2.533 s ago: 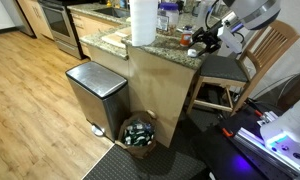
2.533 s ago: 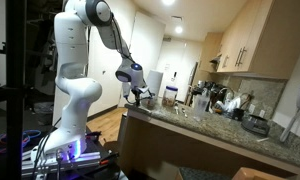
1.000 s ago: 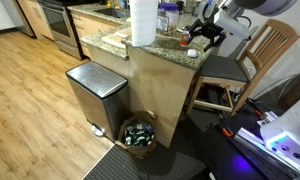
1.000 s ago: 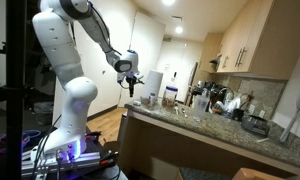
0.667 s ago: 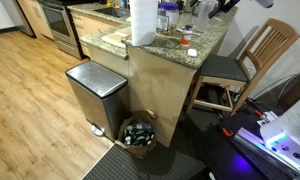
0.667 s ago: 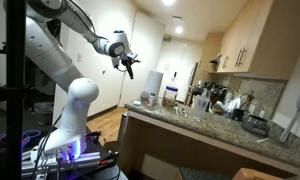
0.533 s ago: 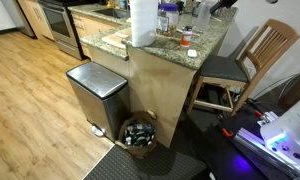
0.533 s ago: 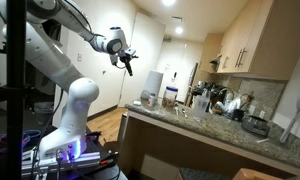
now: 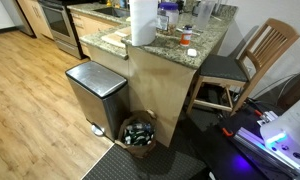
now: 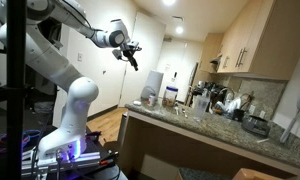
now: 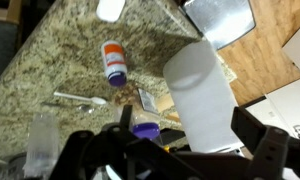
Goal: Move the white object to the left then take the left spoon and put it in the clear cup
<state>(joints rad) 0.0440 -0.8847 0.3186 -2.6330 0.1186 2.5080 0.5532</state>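
Note:
The white object [image 11: 109, 9], a small roundish lump, lies near the counter's end; it also shows in an exterior view [image 9: 191, 53]. Two spoons [image 11: 77, 99] lie side by side on the granite counter [image 11: 50, 60], next to the clear cup [image 11: 42, 131]. My gripper [image 11: 175, 150] is open and empty, with its fingers spread wide. It hangs high above the counter [image 10: 131, 56], off to the side of the tall paper-towel roll [image 11: 202, 95]. The gripper is out of frame in the exterior view that shows the counter's end.
An orange pill bottle [image 11: 114, 62] lies between the white object and the spoons, and a purple-lidded jar [image 11: 145, 129] stands by the roll. A steel trash can [image 9: 95, 90], a basket [image 9: 140, 133] and a wooden chair [image 9: 260, 55] stand around the counter.
My gripper was low at the counter's end by the white object. It has risen high and away, empty. The white object stays on the counter.

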